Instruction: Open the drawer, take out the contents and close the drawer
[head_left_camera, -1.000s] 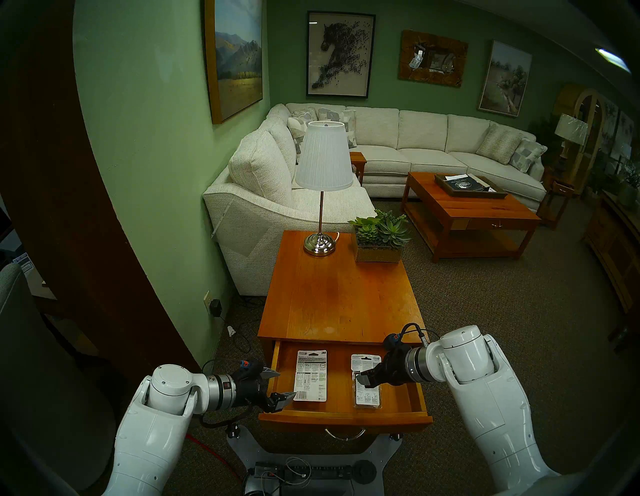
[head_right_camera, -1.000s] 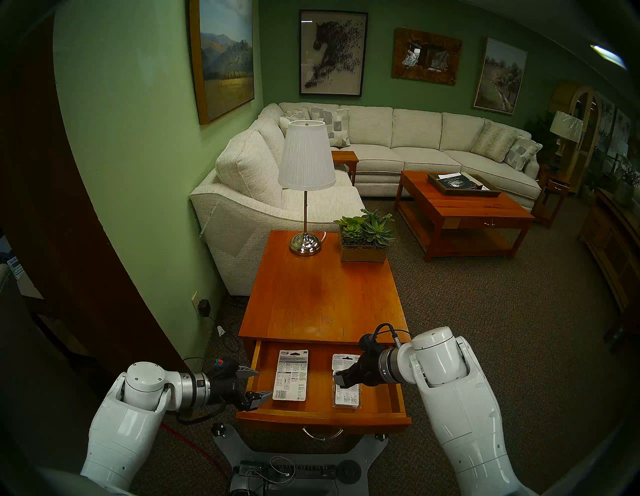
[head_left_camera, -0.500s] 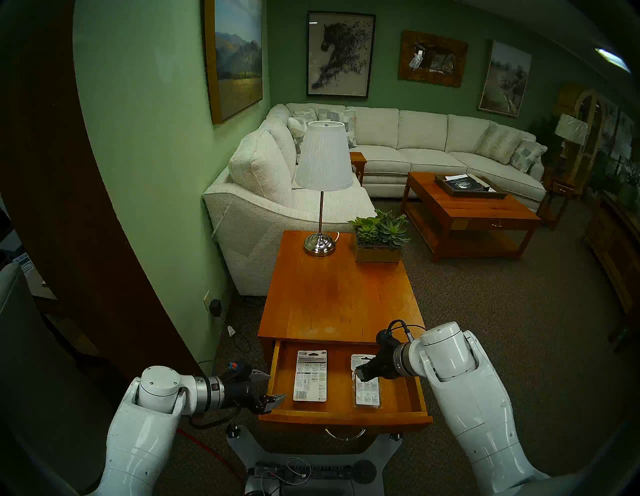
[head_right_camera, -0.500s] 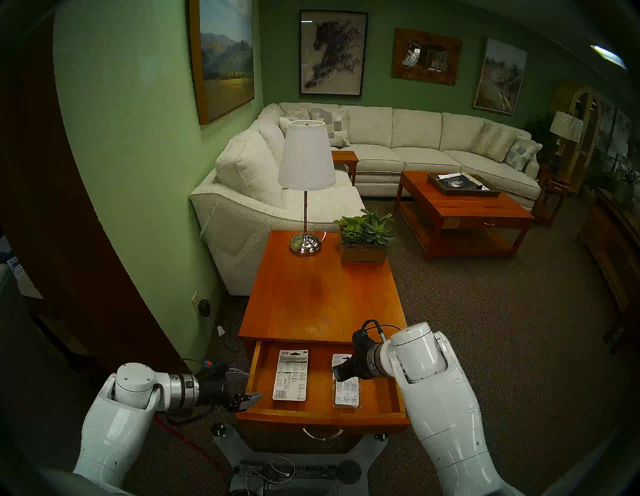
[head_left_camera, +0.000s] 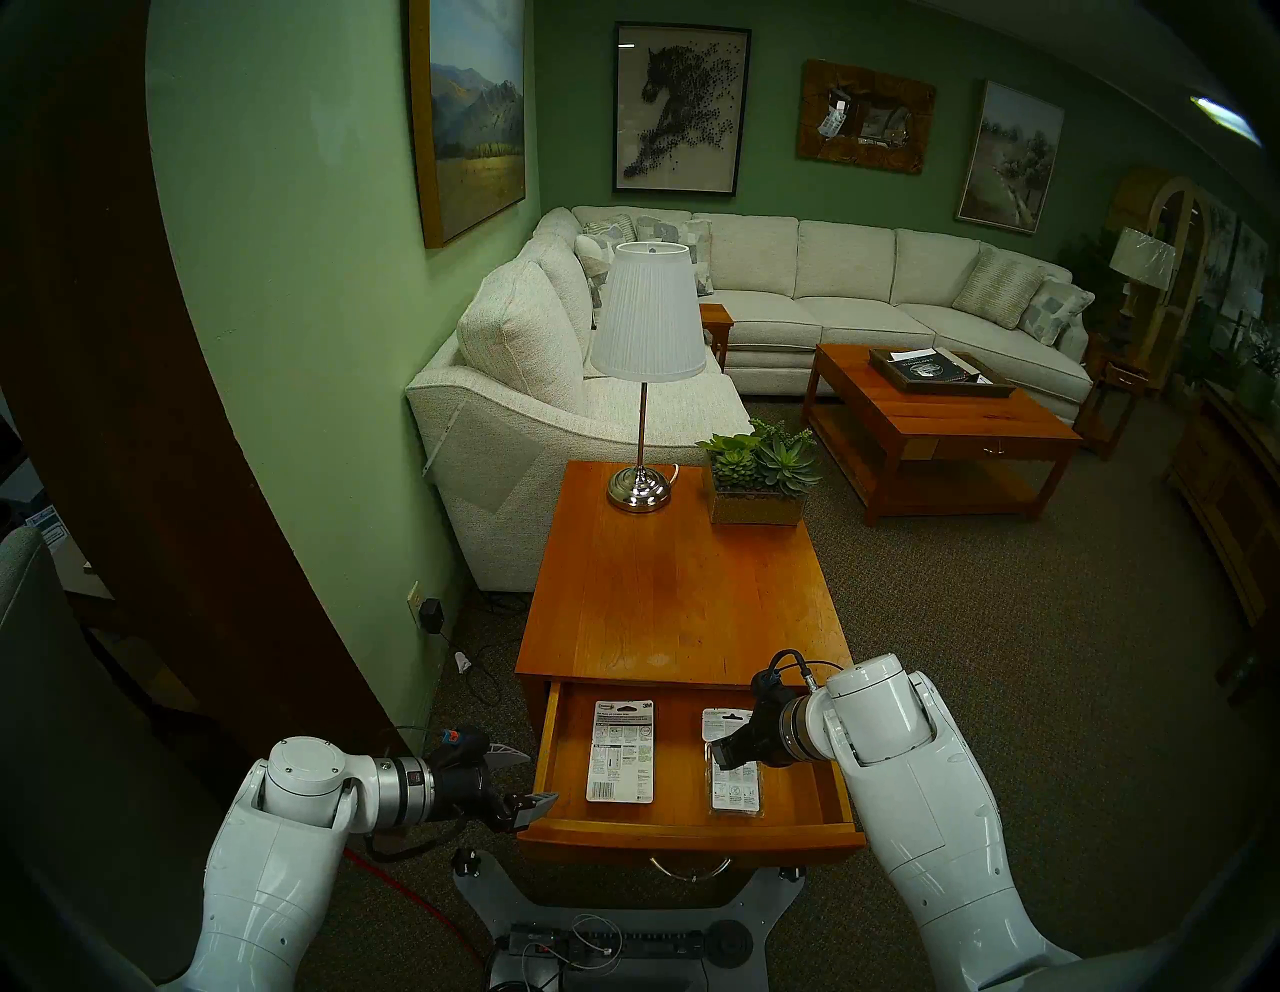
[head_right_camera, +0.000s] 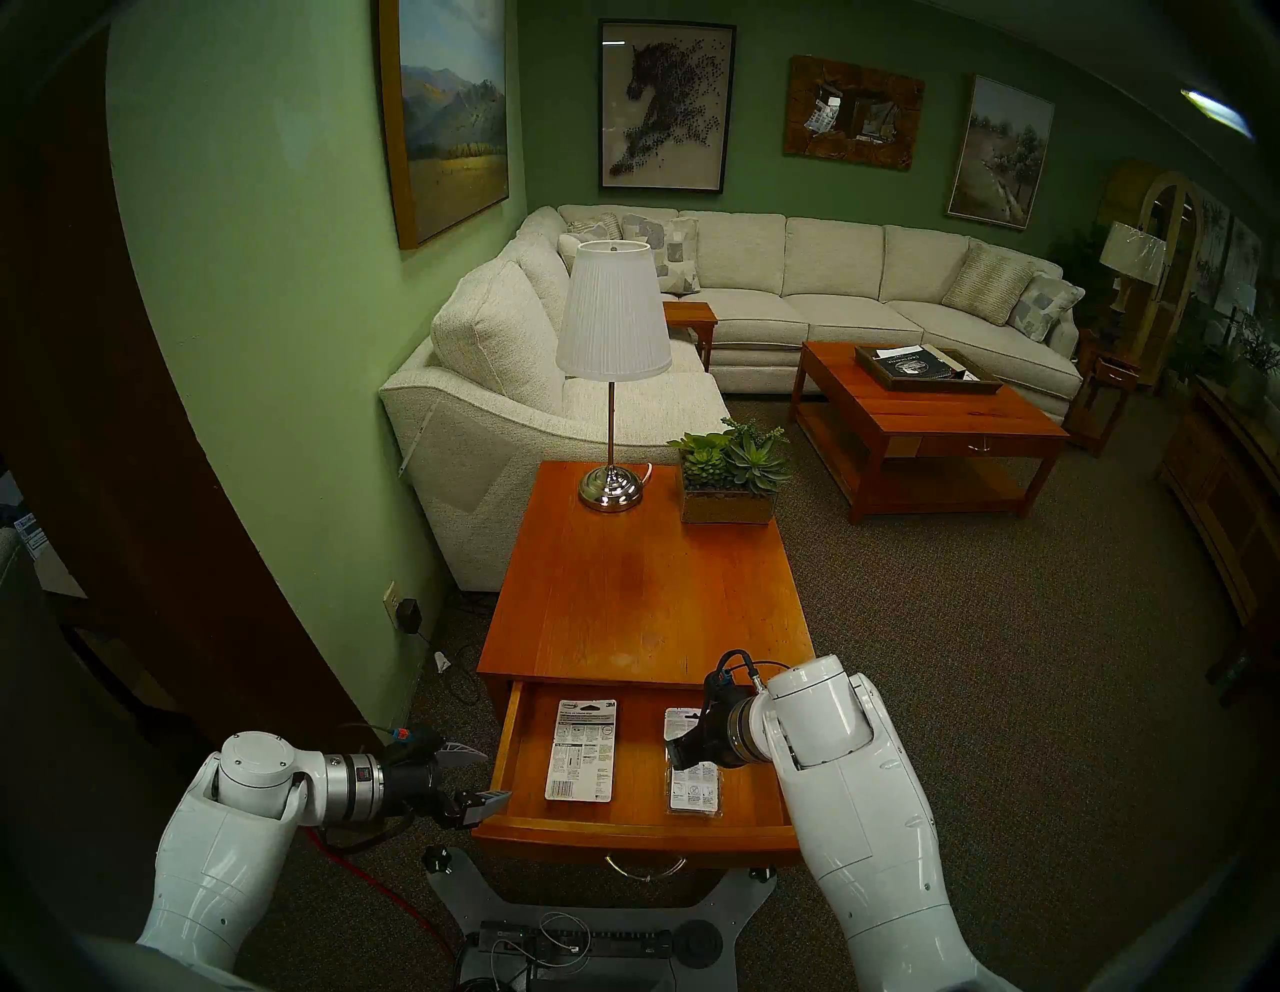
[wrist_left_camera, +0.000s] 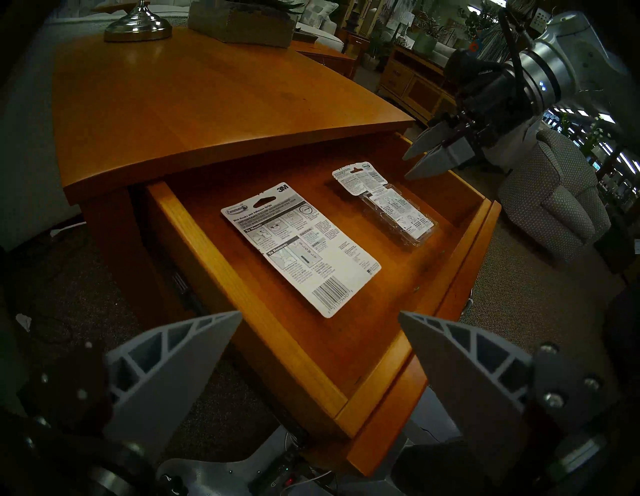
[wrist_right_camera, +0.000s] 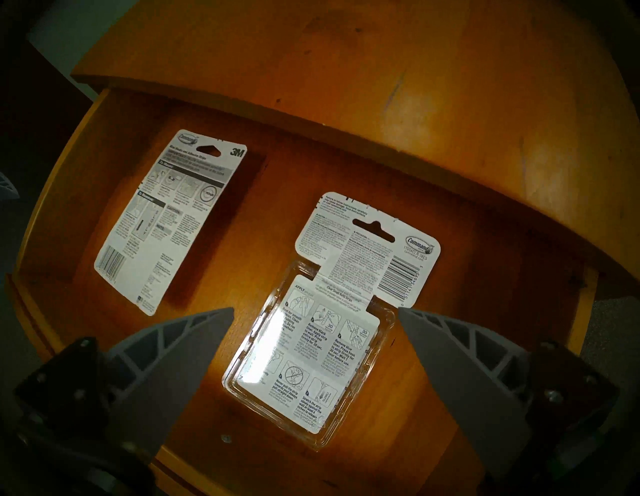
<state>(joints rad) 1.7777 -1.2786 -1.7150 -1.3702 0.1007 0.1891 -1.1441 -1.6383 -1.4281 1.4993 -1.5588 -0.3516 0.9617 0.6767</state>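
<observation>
Since a second ago: left pincer (head_left_camera: 521, 777) drawn back off the drawer (head_left_camera: 692, 828) to its left corner, agape, empty; right pincer (wrist_right_camera: 315, 313) lowered, spread wide over the blister pack (wrist_right_camera: 311, 360), apparently to straddle it. Drawer: pulled out below the tabletop (head_left_camera: 679, 589). White card (head_left_camera: 621, 751): flat inside, left of the blister pack, untouched.
</observation>
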